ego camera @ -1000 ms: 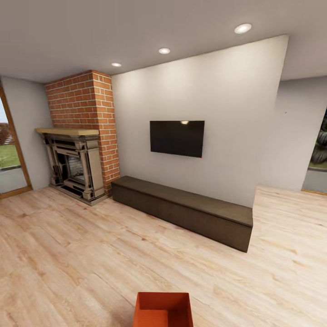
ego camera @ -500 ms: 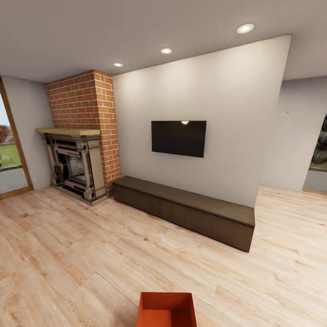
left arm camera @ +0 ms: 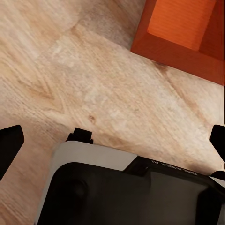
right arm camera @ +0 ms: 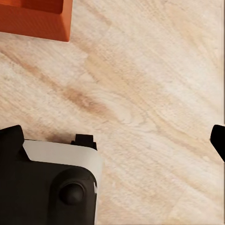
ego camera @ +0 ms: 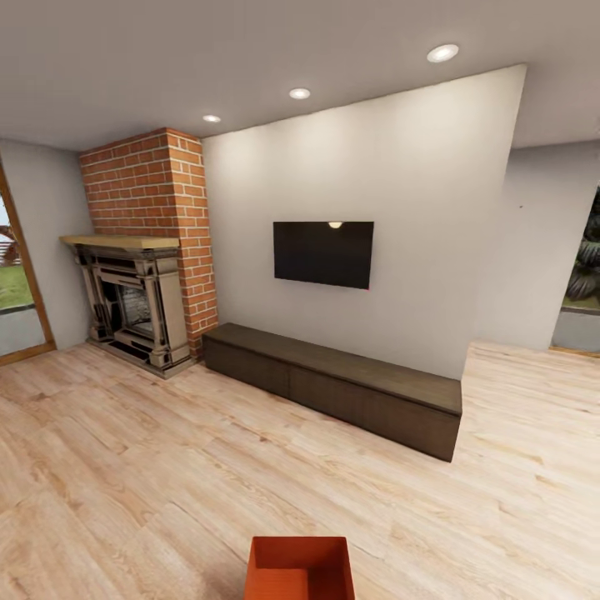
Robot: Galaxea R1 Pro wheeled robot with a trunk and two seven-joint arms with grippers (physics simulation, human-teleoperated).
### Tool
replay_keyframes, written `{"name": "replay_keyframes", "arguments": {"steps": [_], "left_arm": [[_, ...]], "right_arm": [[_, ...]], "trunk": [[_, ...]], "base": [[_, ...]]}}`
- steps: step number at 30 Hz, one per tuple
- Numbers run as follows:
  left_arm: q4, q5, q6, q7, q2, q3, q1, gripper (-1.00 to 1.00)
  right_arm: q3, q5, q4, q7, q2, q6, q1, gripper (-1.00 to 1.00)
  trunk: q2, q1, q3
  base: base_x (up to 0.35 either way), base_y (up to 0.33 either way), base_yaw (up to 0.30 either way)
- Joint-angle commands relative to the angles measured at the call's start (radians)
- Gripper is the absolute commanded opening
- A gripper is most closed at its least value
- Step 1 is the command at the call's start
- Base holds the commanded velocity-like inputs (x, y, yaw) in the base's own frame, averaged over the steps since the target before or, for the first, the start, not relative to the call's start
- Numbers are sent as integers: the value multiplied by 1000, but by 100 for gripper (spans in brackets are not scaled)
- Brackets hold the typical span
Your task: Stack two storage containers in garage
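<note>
just one storage container (ego camera: 298,568) on wood floor (ego camera: 125,467), empty; both pincers spread.

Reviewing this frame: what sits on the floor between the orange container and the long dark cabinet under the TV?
Nothing: the head view shows bare wood plank floor between the container and the cabinet.

Bright, even light from recessed ceiling lamps (ego camera: 442,52), one glinting on the TV (ego camera: 323,254); straight edges stay straight.
</note>
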Motion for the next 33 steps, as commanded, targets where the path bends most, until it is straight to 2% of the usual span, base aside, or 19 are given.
{"name": "replay_keyframes", "arguments": {"steps": [1, 33], "left_arm": [[1, 5, -3, -1, 0, -1, -1, 100], [1, 4, -3, -2, 2, -1, -1, 100]], "right_arm": [[-8, 10, 3, -3, 0, -5, -1, 100], [-4, 11, 3, -5, -6, -2, -1, 100]], "trunk": [[-1, 0, -1], [-1, 0, -1]], "base": [[0, -114, -1], [5, -5, 0]]}}
